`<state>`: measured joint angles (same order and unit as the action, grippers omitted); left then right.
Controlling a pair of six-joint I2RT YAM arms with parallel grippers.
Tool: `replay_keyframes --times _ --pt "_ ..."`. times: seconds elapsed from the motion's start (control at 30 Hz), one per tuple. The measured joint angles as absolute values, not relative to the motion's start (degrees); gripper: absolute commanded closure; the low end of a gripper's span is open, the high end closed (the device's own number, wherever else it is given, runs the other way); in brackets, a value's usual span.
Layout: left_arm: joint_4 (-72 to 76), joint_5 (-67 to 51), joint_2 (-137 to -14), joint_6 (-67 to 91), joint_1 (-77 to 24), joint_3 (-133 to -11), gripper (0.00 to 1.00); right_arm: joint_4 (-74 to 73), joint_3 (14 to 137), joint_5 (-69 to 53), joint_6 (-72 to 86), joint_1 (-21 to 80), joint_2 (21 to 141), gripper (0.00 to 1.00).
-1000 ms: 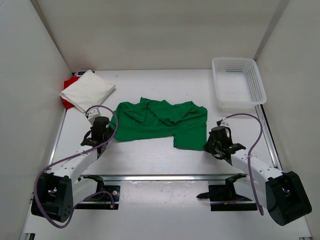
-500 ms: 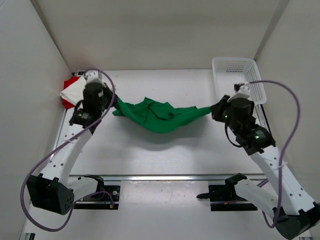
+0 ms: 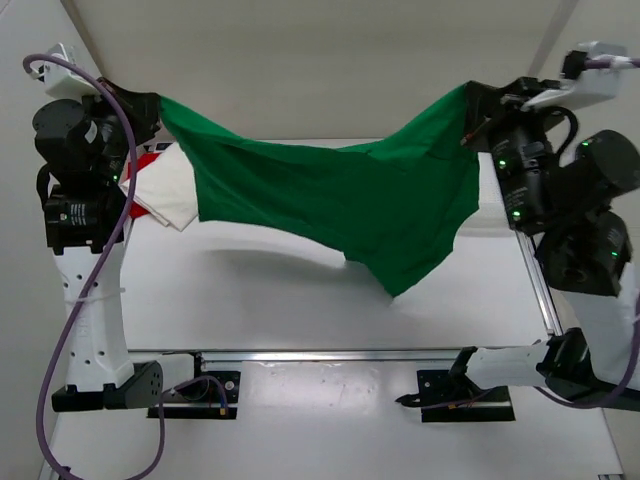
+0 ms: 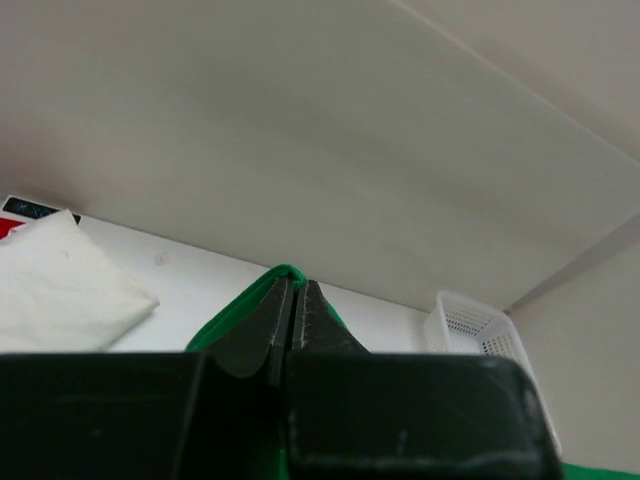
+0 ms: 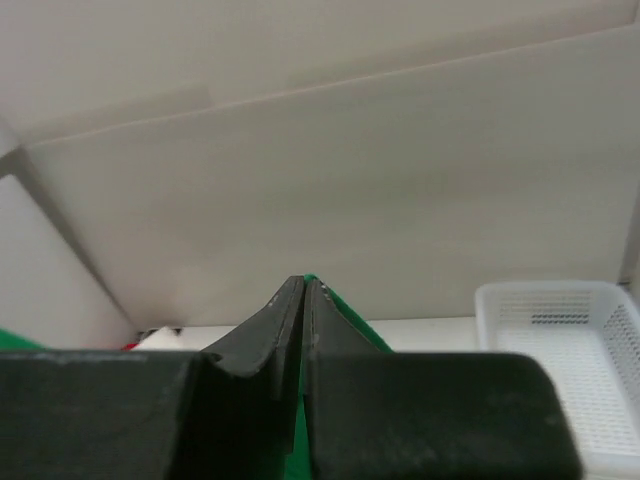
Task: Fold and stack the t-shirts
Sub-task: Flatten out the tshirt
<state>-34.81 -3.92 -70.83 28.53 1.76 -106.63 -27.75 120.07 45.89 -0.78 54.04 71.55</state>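
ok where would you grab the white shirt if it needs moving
Its near right corner, coming from the middle of the table: the folded white t-shirt lies flat beside the left wall, so likely only that side is free.

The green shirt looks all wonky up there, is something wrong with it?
No tear shows. The green t-shirt hangs in the air, one end pinched by the left gripper, the other by the right gripper. It sags unevenly: the part nearer the right gripper droops lowest, in a crooked point.
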Motion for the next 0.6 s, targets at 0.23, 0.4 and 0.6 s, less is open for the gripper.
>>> replay_keyframes --times 0.23,0.4,0.6 --pt "-32.75 -2.0 -69.82 28.49 0.97 -94.76 1.0 -27.86 118.04 30.26 0.36 31.38 81.25 1.0" --pt "-31.51 0.05 -79.02 28.45 -0.86 -88.27 1.0 -31.42 117.71 11.88 5.74 14.76 95.2 1.0" --pt "-33.21 -1.23 -99.22 29.41 -1.32 -99.81 1.0 -34.68 134.06 -0.95 10.74 7.4 115.24 1.0"
